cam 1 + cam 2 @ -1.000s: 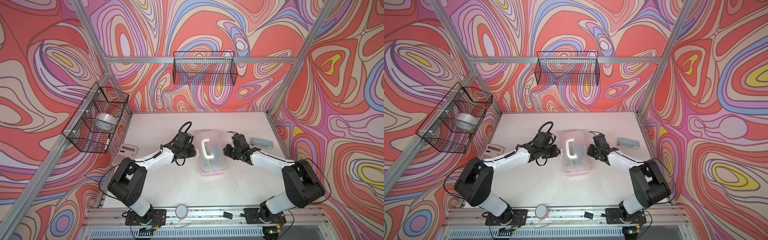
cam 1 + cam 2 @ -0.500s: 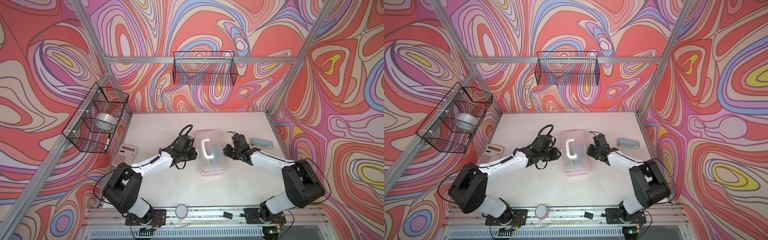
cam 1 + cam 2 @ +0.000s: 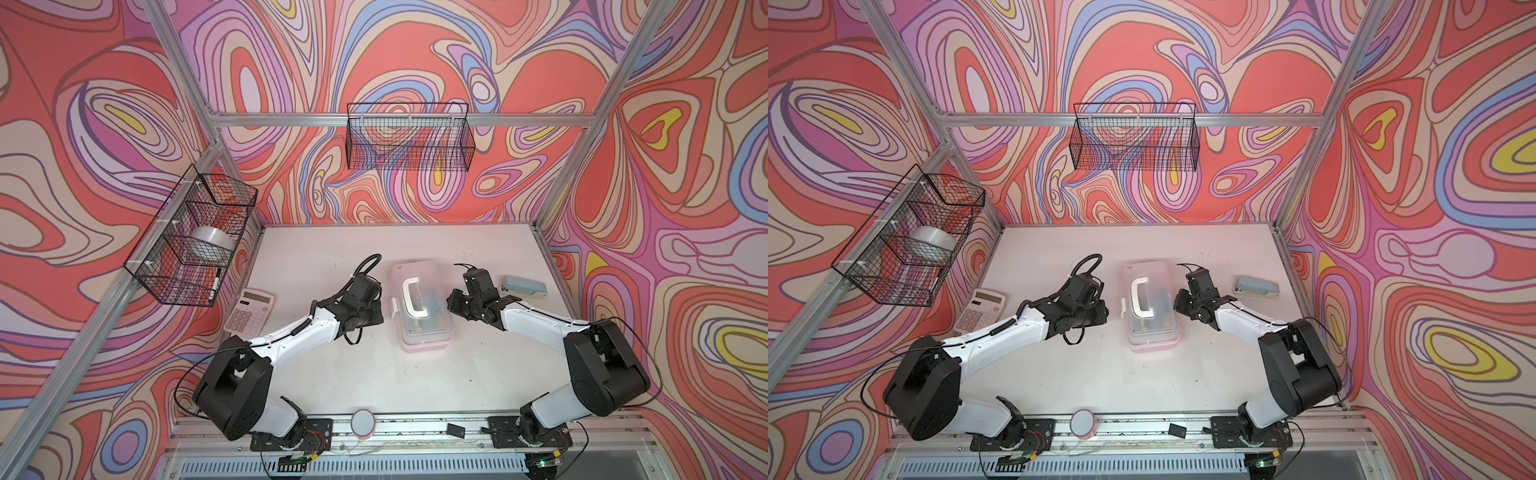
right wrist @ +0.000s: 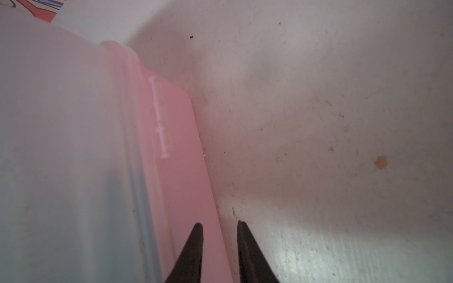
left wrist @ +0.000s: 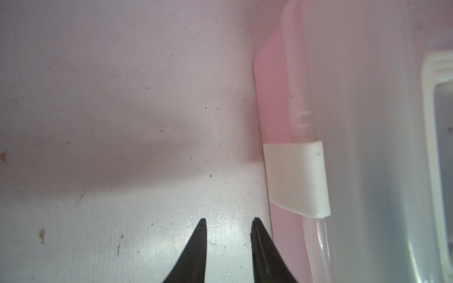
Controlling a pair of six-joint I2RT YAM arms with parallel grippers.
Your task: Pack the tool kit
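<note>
The tool kit [image 3: 428, 332] [image 3: 1154, 332] is a pink box under a shut translucent lid with a white handle [image 3: 409, 297], lying mid-table. A white latch [image 5: 296, 178] [image 3: 392, 306] sits on its left side. My left gripper [image 3: 379, 311] [image 3: 1104, 316] [image 5: 228, 220] hovers over bare table just left of that latch, its jaws a little apart and empty. My right gripper [image 3: 451, 301] [image 3: 1177, 304] [image 4: 219, 223] is at the box's right side, narrowly open above the pink base edge [image 4: 186, 156], gripping nothing.
A calculator [image 3: 249, 311] lies at the left and a pale blue stapler [image 3: 524, 286] at the right. A pink tape roll [image 3: 362, 422] stands on the front rail. Wire baskets hang on the left wall [image 3: 166, 286] and back wall [image 3: 409, 141].
My left gripper has drawn slightly towards the table's front beside the box, and its jaws have parted a little. The left elbow has swung outward. The right arm has stayed put.
</note>
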